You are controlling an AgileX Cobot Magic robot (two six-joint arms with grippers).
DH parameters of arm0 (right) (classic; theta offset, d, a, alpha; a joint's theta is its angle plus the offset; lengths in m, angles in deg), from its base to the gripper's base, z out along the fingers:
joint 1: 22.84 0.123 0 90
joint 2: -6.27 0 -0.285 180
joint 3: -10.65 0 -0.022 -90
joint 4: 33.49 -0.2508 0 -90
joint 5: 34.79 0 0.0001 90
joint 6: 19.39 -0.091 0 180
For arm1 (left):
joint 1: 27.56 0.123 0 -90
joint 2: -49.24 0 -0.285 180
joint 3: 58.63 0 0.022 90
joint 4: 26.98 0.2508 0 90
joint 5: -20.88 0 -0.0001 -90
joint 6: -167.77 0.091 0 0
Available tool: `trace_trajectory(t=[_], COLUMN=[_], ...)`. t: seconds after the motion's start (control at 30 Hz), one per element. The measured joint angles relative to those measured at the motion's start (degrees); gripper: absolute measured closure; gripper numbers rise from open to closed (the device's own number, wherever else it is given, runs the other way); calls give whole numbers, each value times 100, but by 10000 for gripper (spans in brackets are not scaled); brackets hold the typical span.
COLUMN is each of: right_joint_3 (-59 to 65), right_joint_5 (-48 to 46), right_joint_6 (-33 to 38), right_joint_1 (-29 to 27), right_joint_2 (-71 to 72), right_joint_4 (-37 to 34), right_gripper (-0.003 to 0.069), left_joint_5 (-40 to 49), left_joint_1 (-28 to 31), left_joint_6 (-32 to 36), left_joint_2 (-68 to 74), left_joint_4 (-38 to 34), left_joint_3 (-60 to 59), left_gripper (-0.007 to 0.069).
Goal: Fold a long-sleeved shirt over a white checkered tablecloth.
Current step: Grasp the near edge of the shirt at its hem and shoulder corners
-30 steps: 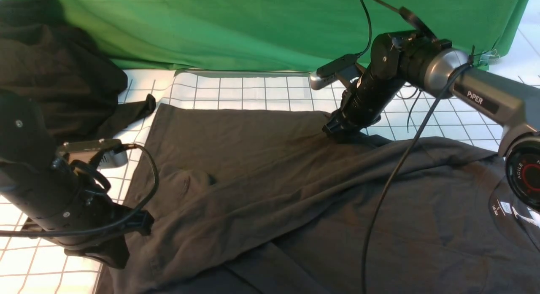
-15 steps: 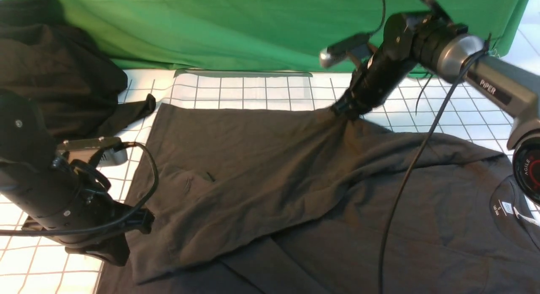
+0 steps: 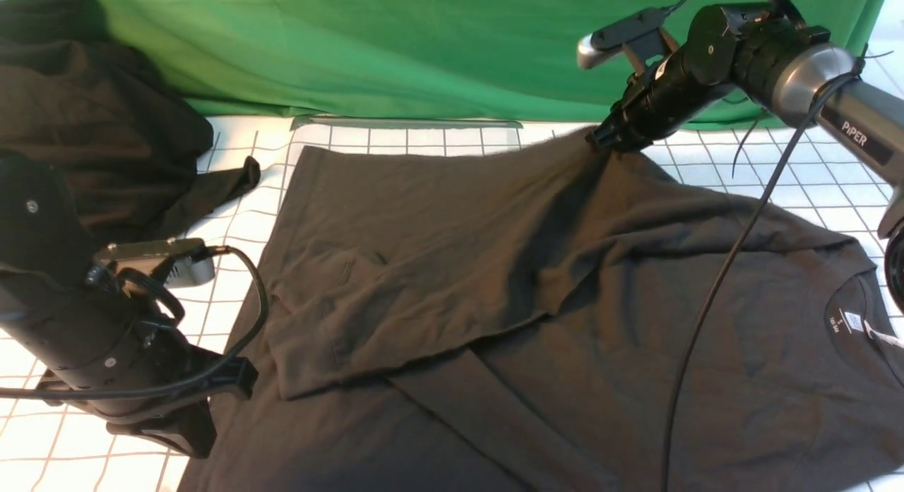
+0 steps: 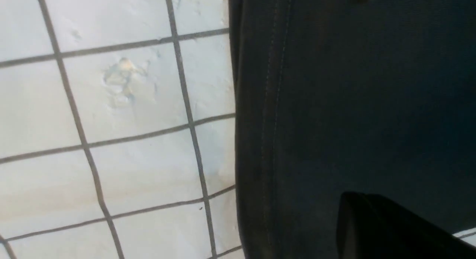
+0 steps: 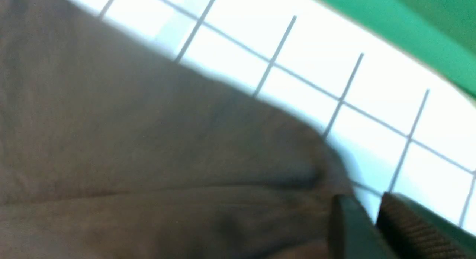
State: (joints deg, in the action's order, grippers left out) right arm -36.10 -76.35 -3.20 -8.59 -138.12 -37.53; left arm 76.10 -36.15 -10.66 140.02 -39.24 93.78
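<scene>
Our right hand [image 3: 606,135] pinches the far edge of the long-sleeved shirt [image 3: 494,266] above the white checkered tablecloth [image 3: 424,138]; our left hand [image 3: 187,435], pressed together, sits at the near-left hem

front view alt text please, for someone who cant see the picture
A dark long-sleeved shirt lies spread on a white checkered tablecloth, its far edge pinched and pulled up by the right gripper. The left gripper sits low, shut, at the shirt's near left edge. A green cloth hangs behind, and another dark garment is heaped at far left.
</scene>
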Motion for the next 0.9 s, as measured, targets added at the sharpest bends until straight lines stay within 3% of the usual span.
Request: trace_trajectory(t=[0.07, 0.1, 0.17, 0.23, 0.33, 0.37, 0.43, 0.47, 0.5, 0.7, 0.9], right_joint_3=[0, -7, -44, -120, -192, -145, 81, 112, 495, 2396, 4416], right_joint_5=[-45, -187, -626, -1269, -2150, -2512, -2660, -2668, -2693, -2734, -2205], right_joint_6=[-59, -148, -195, -266, -309, -309, -322, -335, -366, -406, -406], right_joint_1=[0, 0, -2, -7, -13, -13, -13, -13, -13, -13, -18], right_joint_2=[14, 37, 117, 294, 558, 905, 1333, 1438, 1857, 3349, 4756], right_joint_4=[18, 23, 35, 49, 55, 18, -50, -63, -103, -191, -336], right_gripper=[379, 279, 181, 150, 218, 344, 528, 540, 608, 639, 639], left_joint_5=[11, 46, 109, 193, 268, 337, 430, 444, 546, 449, -12], left_joint_1=[0, 0, 0, 0, -54, -176, -431, -462, -740, -1263, -1303], left_joint_6=[0, 0, 0, -6, -65, -261, -655, -697, -1063, -1813, -2114], left_joint_2=[0, 0, 0, 0, 0, 0, 0, 0, 0, -5, -10], left_joint_4=[-6, -6, -6, 0, 112, 331, 665, 702, 972, 1226, 1226], left_joint_3=[0, 0, 7, 7, 7, 2, -71, -71, -200, -606, -1112], left_gripper=[627, 627, 627, 627, 627, 627, 627, 627, 627, 603, 442])
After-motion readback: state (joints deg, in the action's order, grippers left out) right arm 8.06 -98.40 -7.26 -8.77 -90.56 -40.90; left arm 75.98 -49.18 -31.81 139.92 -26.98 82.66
